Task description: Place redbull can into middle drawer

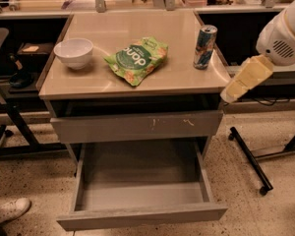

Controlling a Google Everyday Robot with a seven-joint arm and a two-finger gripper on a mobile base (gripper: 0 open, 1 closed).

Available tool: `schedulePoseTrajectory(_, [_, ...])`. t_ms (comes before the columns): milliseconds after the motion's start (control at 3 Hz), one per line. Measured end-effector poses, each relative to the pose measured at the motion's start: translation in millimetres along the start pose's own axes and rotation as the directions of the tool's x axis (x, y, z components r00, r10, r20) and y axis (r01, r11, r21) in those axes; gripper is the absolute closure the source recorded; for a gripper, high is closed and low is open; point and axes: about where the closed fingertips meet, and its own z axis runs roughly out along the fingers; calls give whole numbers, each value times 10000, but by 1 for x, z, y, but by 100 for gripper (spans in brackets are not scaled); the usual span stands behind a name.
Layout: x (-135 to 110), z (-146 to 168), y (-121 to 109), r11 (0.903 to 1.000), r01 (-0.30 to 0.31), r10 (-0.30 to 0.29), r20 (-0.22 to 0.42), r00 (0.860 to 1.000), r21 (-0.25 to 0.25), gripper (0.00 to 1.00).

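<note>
The redbull can (205, 46) stands upright on the tan cabinet top, near its right edge. The middle drawer (137, 173) is pulled out wide at the bottom front, and its grey floor is bare. My gripper (230, 95), a cream piece under the white arm, hangs just off the cabinet's right edge. It is lower than the can, to the can's right, and apart from it. It holds nothing that I can see.
A white bowl (74, 52) sits at the left of the top, and a green snack bag (136, 59) in the middle. The scratched drawer front (137, 127) above is closed. A black wheeled stand (250, 161) is on the floor right; a shoe (10, 210) is at bottom left.
</note>
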Motion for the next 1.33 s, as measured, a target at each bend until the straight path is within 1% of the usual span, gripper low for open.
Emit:
schedulePoseTrajectory(333, [-1, 29, -39, 9794, -1974, 1909, 1230, 9739, 422, 0])
schedulePoseTrajectory(667, [-6, 43, -78, 9400, -3303, 3031, 2356, 9234, 851, 0])
schedulePoseTrajectory(1000, [-12, 42, -84, 9353, -3393, 3037, 2641, 9154, 1003, 0])
schedulePoseTrajectory(1333, [-13, 48, -84, 9305, -3550, 3176, 2847, 9045, 899, 0])
